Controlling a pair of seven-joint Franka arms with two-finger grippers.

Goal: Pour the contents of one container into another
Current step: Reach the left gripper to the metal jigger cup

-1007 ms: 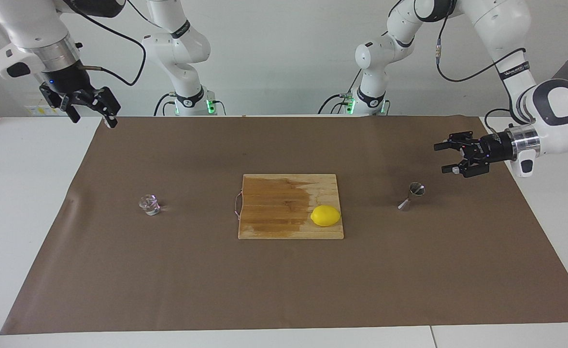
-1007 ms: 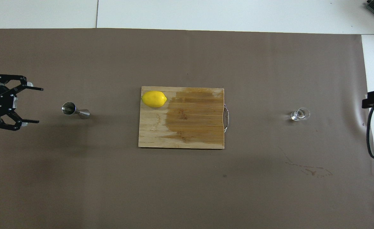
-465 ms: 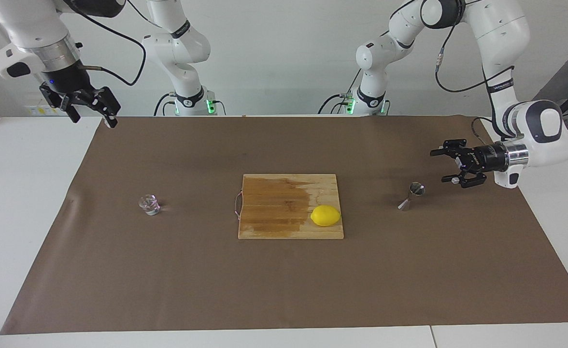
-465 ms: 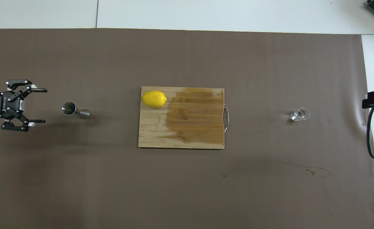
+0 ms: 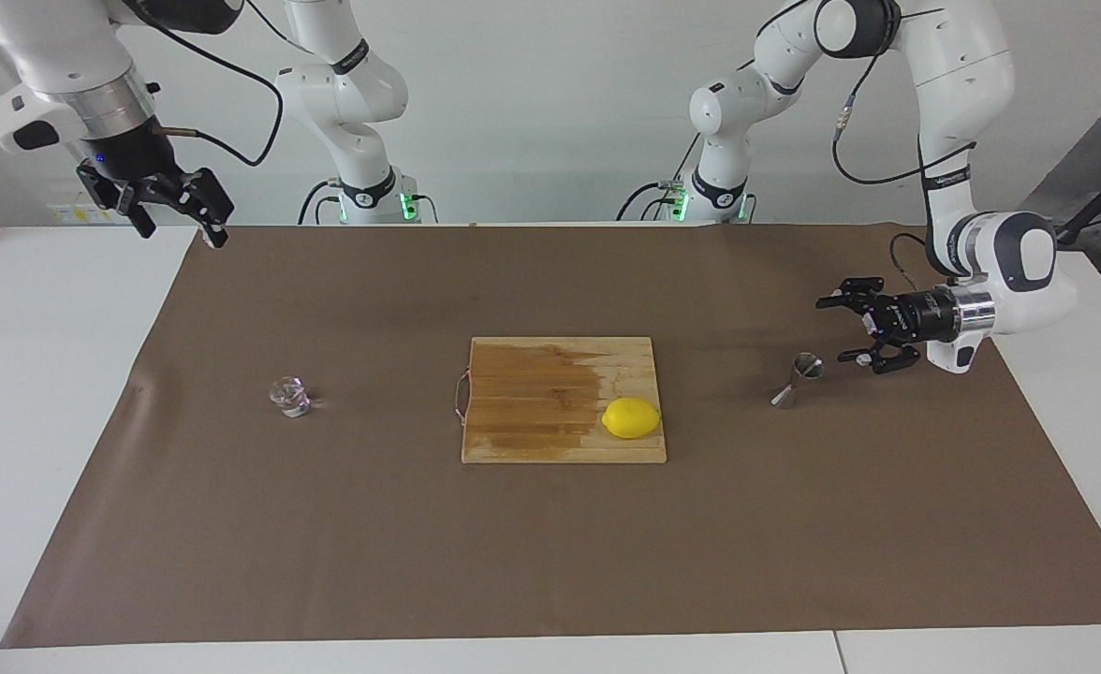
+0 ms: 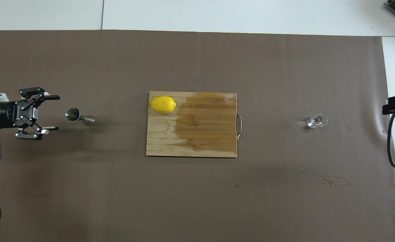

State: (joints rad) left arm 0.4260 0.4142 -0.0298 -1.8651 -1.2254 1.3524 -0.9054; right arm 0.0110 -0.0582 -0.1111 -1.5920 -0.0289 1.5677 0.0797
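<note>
The clear glass cup (image 5: 289, 396) (image 6: 316, 121) stands on the brown mat toward the right arm's end of the table. Toward the left arm's end stands the silver hourglass jigger (image 5: 799, 379) (image 6: 80, 117). My left gripper (image 5: 833, 330) (image 6: 57, 113) is well above the mat, lying level and pointing at the jigger. It is open, a short gap away from the jigger, with nothing between its fingers. Raised at the middle of the mat's right-hand end, my right gripper (image 5: 181, 231) hangs open and empty, well away from the cup.
A wooden cutting board (image 5: 550, 402) (image 6: 201, 134) lies mid-table with a wet stain and a metal handle. A yellow lemon (image 5: 631, 417) (image 6: 163, 104) rests on its corner nearest the jigger. The brown mat (image 5: 550, 562) covers most of the white table.
My left gripper has come down and moved in toward the jigger, still open. The right arm, cup, jigger and lemon have not moved.
</note>
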